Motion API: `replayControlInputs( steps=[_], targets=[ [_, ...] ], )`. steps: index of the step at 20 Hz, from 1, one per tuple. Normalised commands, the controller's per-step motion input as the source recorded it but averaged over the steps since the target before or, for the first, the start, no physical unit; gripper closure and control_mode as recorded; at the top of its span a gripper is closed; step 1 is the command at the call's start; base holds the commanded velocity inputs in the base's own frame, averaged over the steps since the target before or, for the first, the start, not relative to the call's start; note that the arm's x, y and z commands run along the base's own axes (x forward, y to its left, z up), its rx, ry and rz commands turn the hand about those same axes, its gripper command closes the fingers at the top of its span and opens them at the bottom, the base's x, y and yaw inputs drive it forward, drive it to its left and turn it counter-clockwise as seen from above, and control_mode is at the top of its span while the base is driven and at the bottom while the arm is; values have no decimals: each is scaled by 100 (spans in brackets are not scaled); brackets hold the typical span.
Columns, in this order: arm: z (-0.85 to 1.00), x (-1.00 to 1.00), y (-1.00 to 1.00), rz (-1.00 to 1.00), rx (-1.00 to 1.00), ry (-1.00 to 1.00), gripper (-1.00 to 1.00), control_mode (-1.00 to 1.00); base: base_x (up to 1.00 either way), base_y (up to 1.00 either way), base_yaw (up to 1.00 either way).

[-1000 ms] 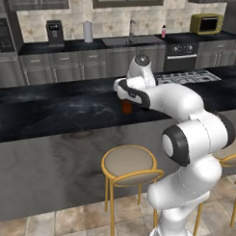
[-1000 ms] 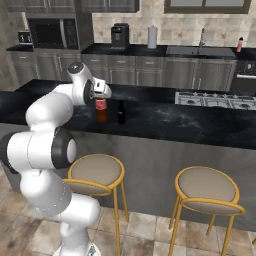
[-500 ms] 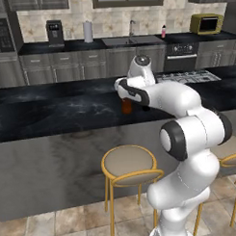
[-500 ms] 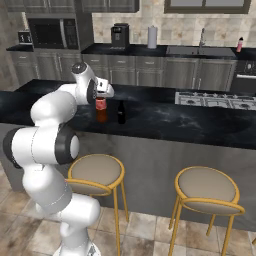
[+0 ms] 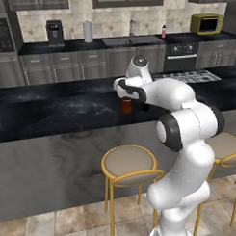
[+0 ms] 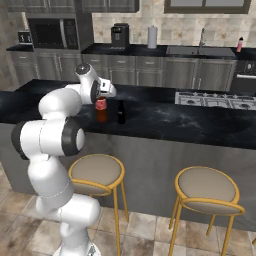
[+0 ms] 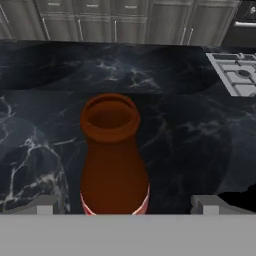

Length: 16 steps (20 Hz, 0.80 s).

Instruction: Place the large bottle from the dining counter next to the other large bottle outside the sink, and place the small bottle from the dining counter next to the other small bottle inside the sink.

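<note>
Claw (image 7: 125,202) poised right over the dark brown glass bottle (image 7: 114,160), jaws spread as wide as they go, one tip at nine o'clock of the bottle and one at three o'clock in the hand view, nothing gripped. The bottle stands upright on the dining counter (image 5: 57,112), its red label just peeking at the base of the hand view. From the right base view the brown bottle (image 6: 101,111) sits directly under the wrist, with the small dark bottle (image 6: 120,112) just beside it at three o'clock, apart but close.

My read: this is the descent onto the large bottle. To do it well, the bottle wants to be centred between the tips; it looks a touch toward the nine o'clock tip, so a small correction to that side helps. Go low enough to take the wide labelled body, not the tapering neck, which could slip. Watch that three o'clock tip near the small bottle; a knock would topple it. Close squarely, lift straight up, then head for the pink bottle (image 5: 163,31) by the sink (image 5: 128,41) on the back counter
</note>
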Motion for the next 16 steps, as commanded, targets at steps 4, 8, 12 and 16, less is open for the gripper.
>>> replayControlInputs(
  steps=[4, 8, 12, 16],
  targets=[
    [-8, 32, 3, 0, 0, 0, -100, -100, 0, 0, 0],
    [-1, 27, 11, 0, 0, 0, -100, -100, 0, 0, 0],
    [0, 22, 19, 0, 0, 0, -100, -100, 0, 0, 0],
    [-1, 31, 31, 0, 0, 0, 100, -100, 0, 0, 0]
  ],
)
